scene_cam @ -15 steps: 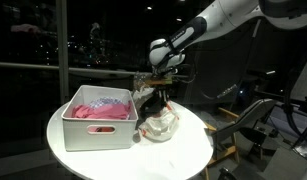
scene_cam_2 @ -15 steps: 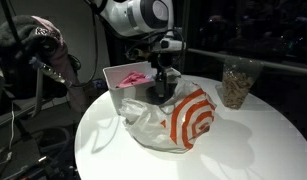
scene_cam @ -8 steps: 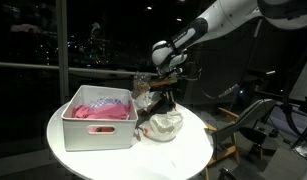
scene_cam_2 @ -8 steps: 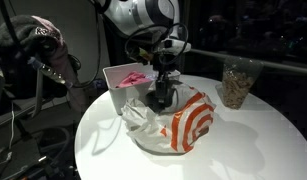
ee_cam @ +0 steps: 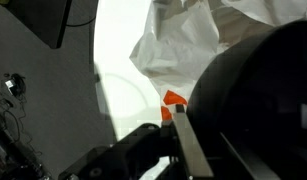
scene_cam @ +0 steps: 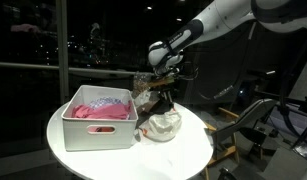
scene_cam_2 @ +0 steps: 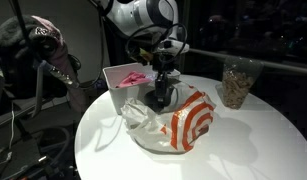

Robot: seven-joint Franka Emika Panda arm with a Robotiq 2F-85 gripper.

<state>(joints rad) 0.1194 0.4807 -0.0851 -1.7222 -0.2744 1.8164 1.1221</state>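
Object, dark and rounded, hangs just over open mouth of white plastic bag with red rings. Gripper pinches it from above, jaws narrow and closed on it; upright hold likely keeps it clear of crumpled rim. Bag slumps on round white table, just beside white bin holding pink cloth. Snack jar stands well apart.

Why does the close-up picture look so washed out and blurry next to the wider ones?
Wrist view: the table blows out to plain white, and the dark round thing filling the right side sits too near the lens, so it blurs. Both exterior views: dark room, black windows, only the table lit.
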